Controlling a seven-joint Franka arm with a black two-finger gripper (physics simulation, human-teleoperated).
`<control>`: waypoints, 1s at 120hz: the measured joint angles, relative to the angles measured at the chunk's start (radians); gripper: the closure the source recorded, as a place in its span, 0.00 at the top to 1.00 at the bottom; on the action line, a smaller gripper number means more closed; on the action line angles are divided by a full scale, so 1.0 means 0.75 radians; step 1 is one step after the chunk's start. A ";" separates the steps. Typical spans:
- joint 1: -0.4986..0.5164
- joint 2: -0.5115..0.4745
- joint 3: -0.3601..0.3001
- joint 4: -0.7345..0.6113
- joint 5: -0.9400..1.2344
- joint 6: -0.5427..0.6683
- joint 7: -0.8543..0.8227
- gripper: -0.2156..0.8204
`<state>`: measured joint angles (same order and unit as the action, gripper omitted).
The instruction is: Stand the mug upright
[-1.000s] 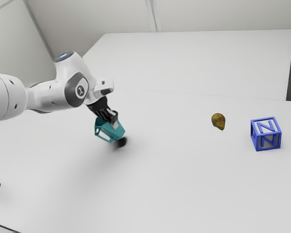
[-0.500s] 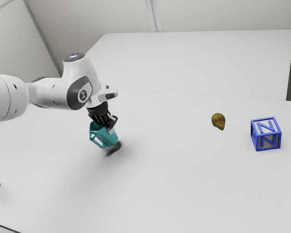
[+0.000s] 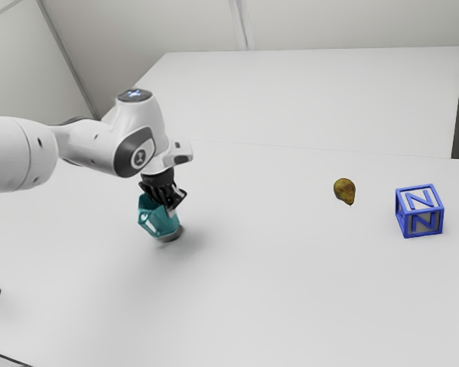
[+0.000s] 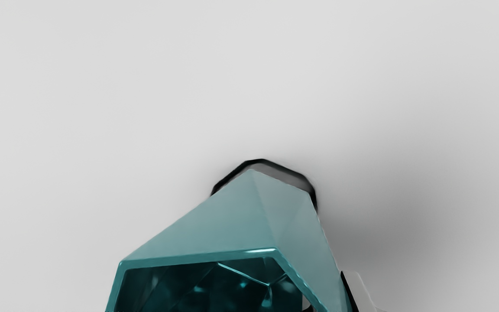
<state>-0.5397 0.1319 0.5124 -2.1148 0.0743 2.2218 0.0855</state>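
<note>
The fingers are closed on the wall of the teal mug, one outside, one inside its mouth; the mug leans over the bench, base down, mouth tipped toward the exterior view's left

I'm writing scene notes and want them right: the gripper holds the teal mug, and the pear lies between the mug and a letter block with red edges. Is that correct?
Not quite: the letter block's edges are blue, as the exterior view shows. The rest stands: the gripper holds the teal mug, and the pear lies between mug and block.
</note>
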 joint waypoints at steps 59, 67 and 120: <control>0.017 0.047 0.000 -0.007 -0.068 0.033 -0.069 0.26; 0.017 0.047 0.000 -0.006 -0.072 0.033 -0.069 0.40; 0.022 -0.020 0.005 0.100 -0.069 -0.024 -0.043 0.74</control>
<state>-0.5234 0.1168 0.5158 -2.0399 0.0229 2.2041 0.0530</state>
